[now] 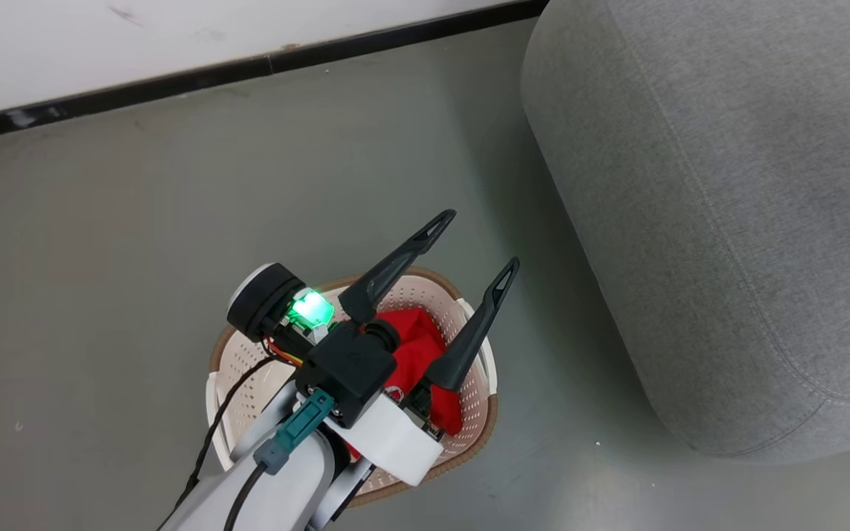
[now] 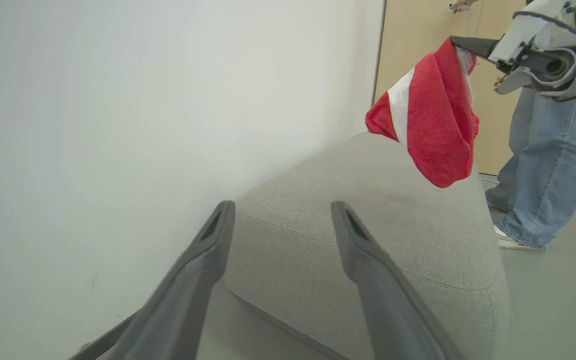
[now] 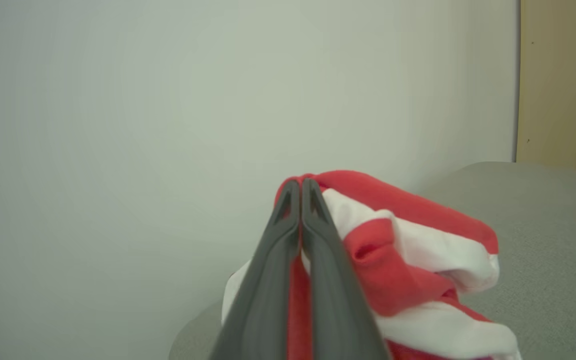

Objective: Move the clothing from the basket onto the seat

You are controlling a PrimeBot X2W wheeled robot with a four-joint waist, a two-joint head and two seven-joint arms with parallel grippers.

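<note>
While the right gripper [image 3: 300, 182] is clamped on a garment [image 3: 403, 270], the left gripper [image 1: 482, 237] stands spread.
Left wrist view shows that garment hanging from the right gripper over the seat [image 2: 368, 235]; head view shows more clothing [image 1: 417, 335] in the basket [image 1: 248, 369], under the left gripper.
</note>
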